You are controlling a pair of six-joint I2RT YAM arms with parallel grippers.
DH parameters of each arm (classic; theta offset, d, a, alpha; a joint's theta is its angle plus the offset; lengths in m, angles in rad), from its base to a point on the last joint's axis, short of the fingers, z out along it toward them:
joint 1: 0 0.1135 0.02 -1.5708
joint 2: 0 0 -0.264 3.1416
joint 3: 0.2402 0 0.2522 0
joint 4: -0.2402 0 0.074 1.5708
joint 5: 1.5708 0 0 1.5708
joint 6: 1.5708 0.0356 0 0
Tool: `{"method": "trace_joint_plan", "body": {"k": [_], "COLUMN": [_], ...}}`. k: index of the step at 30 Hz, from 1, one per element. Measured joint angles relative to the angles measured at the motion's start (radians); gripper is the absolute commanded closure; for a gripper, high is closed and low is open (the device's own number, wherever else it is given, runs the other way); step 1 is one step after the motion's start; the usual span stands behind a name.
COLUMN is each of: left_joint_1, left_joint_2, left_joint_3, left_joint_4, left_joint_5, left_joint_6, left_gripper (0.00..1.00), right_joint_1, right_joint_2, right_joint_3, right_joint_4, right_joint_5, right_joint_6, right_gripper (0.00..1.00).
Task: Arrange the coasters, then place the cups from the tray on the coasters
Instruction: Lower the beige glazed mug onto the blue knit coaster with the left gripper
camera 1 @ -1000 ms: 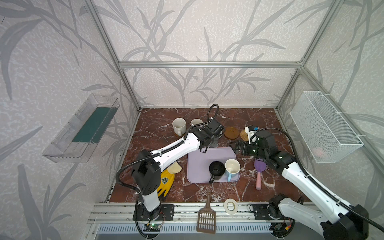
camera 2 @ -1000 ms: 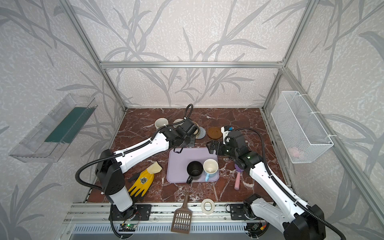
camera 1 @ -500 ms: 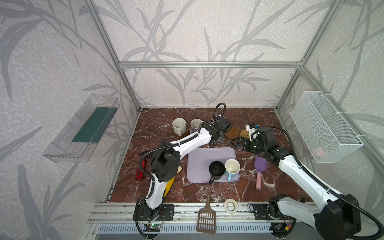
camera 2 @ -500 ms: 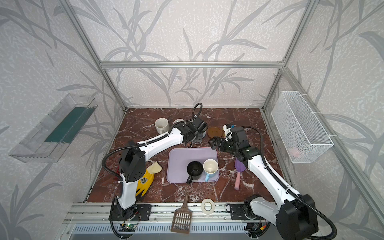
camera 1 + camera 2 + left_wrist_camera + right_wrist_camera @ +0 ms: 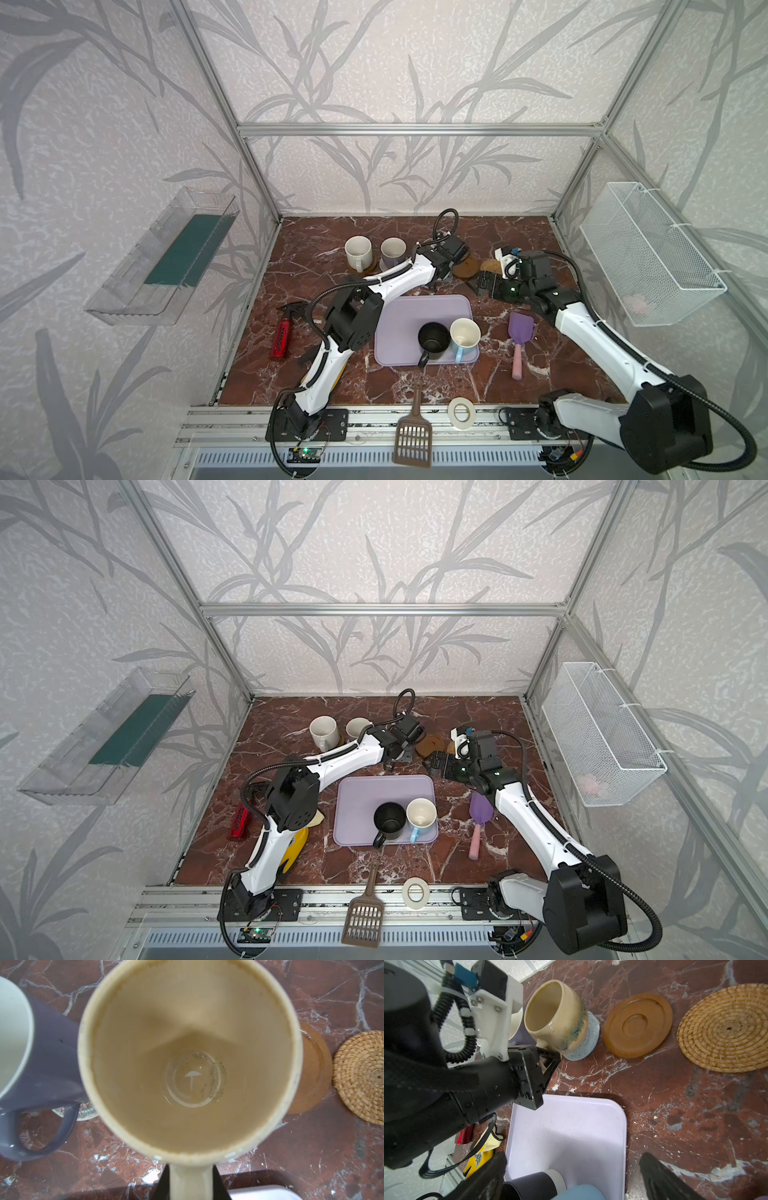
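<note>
My left gripper is shut on the handle of the beige-yellow cup. That cup stands tilted over the grey-blue coaster. Beside it lie a bare amber coaster and the rattan coaster. The off-white cup stands on another amber coaster. On the cream coaster is the lavender cup. The lavender tray holds the black cup and the light blue cup. My right gripper hangs open over the tray's back corner, holding nothing.
A red spray bottle and a yellow glove lie left of the tray, and a purple scoop lies to its right. A brown slotted scoop and a tape roll sit at the front rail. A wire basket hangs on the right wall.
My left arm has swung right and carried the beige-yellow cup back to the grey-blue coaster. My right gripper has drifted slightly right and back, still open.
</note>
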State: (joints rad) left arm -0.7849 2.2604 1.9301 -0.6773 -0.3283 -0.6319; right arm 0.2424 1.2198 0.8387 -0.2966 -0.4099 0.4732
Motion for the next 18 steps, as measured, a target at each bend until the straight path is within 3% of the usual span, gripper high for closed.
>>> {"method": "trace_joint_plan", "body": {"k": [18], "left_joint_1": [0.024], "left_joint_2": [0.036], "left_joint_3": [0.001], "left_joint_4": [0.042], "left_joint_5": [-0.002], "left_joint_6": [-0.007], "left_gripper": [1.00], "right_joint_1": [-0.001], "right_joint_2": [0.086], "right_joint_3": [0.034], "right_joint_4": [0.002], "right_joint_5": [-0.046], "right_joint_6": [-0.030], "right_gripper": [0.01]}}
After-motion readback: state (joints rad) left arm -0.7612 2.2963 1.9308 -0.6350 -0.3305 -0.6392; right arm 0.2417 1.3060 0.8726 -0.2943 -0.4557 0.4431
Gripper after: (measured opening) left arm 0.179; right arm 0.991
